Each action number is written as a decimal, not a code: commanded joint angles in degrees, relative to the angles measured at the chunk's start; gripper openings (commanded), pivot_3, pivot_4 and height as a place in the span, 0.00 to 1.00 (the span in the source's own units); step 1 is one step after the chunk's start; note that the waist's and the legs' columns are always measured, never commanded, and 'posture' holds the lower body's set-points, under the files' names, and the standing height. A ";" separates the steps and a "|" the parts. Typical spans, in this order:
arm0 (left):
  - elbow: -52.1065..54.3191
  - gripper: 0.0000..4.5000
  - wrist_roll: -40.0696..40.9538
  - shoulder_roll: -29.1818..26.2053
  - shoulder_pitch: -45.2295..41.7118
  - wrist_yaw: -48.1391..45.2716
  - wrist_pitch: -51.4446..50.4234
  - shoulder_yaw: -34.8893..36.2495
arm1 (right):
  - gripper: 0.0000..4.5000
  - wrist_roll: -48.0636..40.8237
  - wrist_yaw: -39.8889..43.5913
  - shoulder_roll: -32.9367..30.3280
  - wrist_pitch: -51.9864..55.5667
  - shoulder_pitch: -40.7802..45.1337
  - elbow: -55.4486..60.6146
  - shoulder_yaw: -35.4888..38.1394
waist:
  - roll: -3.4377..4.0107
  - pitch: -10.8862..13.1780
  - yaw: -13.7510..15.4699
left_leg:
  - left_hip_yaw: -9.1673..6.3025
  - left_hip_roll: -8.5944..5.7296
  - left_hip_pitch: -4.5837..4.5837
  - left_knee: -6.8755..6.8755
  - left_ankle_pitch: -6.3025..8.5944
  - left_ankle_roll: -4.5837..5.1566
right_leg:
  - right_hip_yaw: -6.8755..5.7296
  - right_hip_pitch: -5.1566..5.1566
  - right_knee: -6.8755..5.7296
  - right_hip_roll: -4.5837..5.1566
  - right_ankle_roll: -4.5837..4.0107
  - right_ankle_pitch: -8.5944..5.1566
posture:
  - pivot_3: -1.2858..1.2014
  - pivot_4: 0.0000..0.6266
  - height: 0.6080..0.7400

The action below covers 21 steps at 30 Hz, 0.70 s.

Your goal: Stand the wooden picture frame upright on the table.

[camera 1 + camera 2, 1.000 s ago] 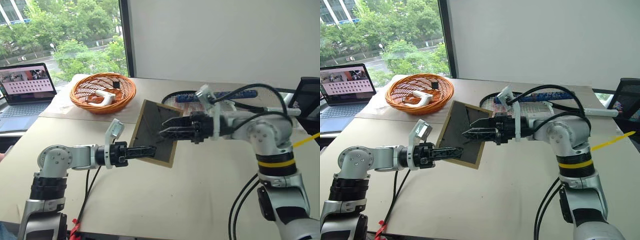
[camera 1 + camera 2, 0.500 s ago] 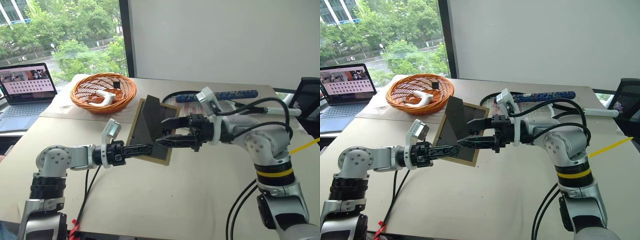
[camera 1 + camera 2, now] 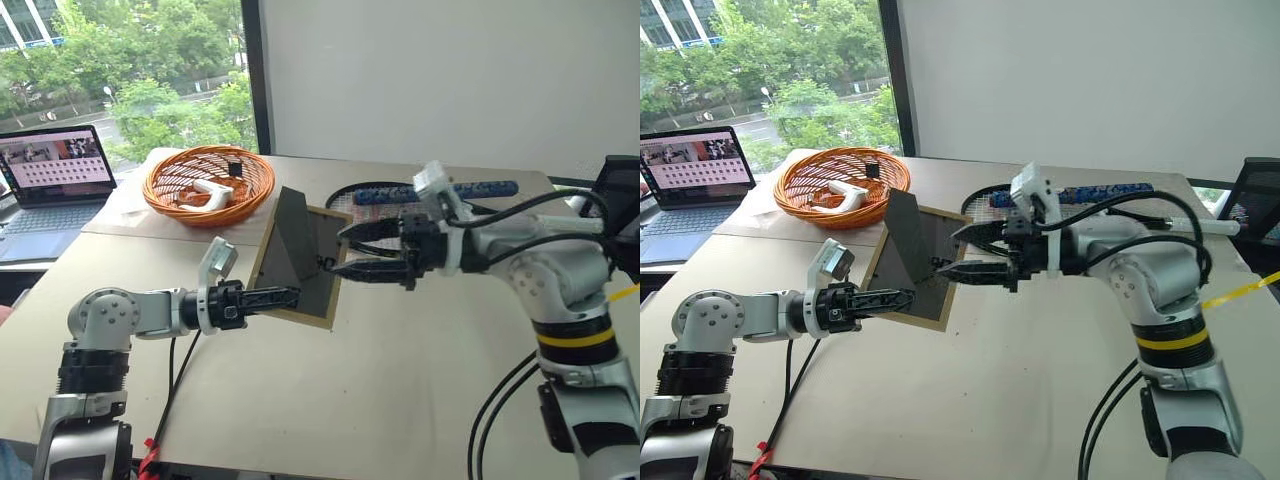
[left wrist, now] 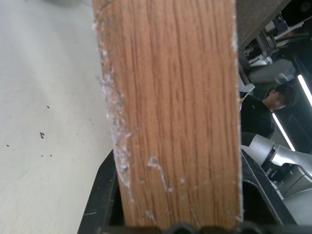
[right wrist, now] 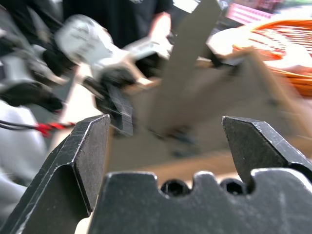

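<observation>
Light-wood frame (image 3: pixel 300 262) hangs tilted above the table (image 3: pixel 380 390), its lower edge pinched by the left gripper (image 3: pixel 283 295); stand (image 3: pixel 291 238) folded out. Right gripper (image 3: pixel 352 252), wide open, holds nothing. Set down crooked, the frame could topple.

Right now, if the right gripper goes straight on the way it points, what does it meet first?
Most likely the wooden picture frame: the open right gripper points at its dark back, near the fold-out stand. The depth is hard to judge.
</observation>
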State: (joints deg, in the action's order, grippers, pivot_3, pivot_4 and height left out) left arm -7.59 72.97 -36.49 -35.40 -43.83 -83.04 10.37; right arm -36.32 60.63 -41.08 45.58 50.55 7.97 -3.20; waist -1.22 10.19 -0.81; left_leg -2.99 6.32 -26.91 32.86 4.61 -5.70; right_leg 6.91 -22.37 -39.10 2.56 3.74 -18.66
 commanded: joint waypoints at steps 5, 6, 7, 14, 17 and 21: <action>-4.13 0.28 2.35 0.98 -5.48 0.88 -5.90 2.55 | 0.95 35.25 -14.66 0.76 -56.98 -5.96 -7.93 -4.53 | -0.01 -0.01 -0.24 | 0.00 0.00 0.01 -0.01 0.00 0.00 | -0.01 0.00 0.00 -0.01 0.02 -0.01 | 0.52 0.24 0.74; -4.74 0.28 2.35 1.19 -6.12 0.97 -6.58 2.63 | 0.95 42.31 -21.12 1.03 -67.83 -7.90 -10.35 -4.96 | -0.01 -0.01 -0.20 | 0.00 0.00 0.02 0.00 0.00 0.00 | 0.00 0.00 0.01 0.00 0.02 -0.01 | 0.52 0.24 0.74; -5.14 0.28 2.28 1.35 -6.58 1.04 -7.03 2.75 | 0.95 47.89 -26.00 0.95 -75.88 -9.19 -12.47 -5.48 | -0.03 -0.02 -0.10 | -0.01 0.00 0.01 -0.01 0.00 0.00 | -0.02 0.01 0.01 0.00 0.02 -0.01 | 0.52 0.24 0.74; -4.39 0.28 0.92 1.68 -7.25 0.62 -7.57 3.19 | 0.95 68.15 -47.65 3.49 -95.85 -12.38 -21.32 -6.82 | 0.00 0.00 -0.15 | -0.02 -0.05 0.01 -0.03 -0.05 -0.08 | 0.01 -0.01 -0.03 0.03 0.01 0.00 | 0.52 0.24 0.74; -4.21 0.28 1.19 1.50 -7.15 0.33 -8.28 3.38 | 0.95 71.73 -52.34 4.77 -97.35 -10.87 -22.02 -6.74 | 0.00 0.00 -0.30 | -0.04 -0.05 0.07 -0.02 -0.12 -0.18 | 0.01 0.02 -0.15 0.02 0.00 0.00 | 0.52 0.24 0.74; -3.65 0.28 1.19 1.73 -6.86 0.48 -8.93 3.62 | 0.95 74.02 -55.36 6.00 -98.18 -9.14 -22.70 -7.46 | 0.00 0.00 -0.21 | -0.06 -0.05 0.09 -0.01 -0.17 -0.20 | 0.00 0.04 -0.21 0.02 0.00 0.01 | 0.52 0.24 0.74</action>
State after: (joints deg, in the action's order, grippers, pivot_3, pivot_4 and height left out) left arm -13.23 73.10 -34.69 -40.98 -42.08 -91.66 12.34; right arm 37.20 7.59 -35.39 -51.21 39.73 -15.26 -11.06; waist -1.23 10.19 -1.02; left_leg -3.06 6.27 -26.82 32.86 4.43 -5.90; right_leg 6.92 -22.32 -39.31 2.59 3.74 -18.65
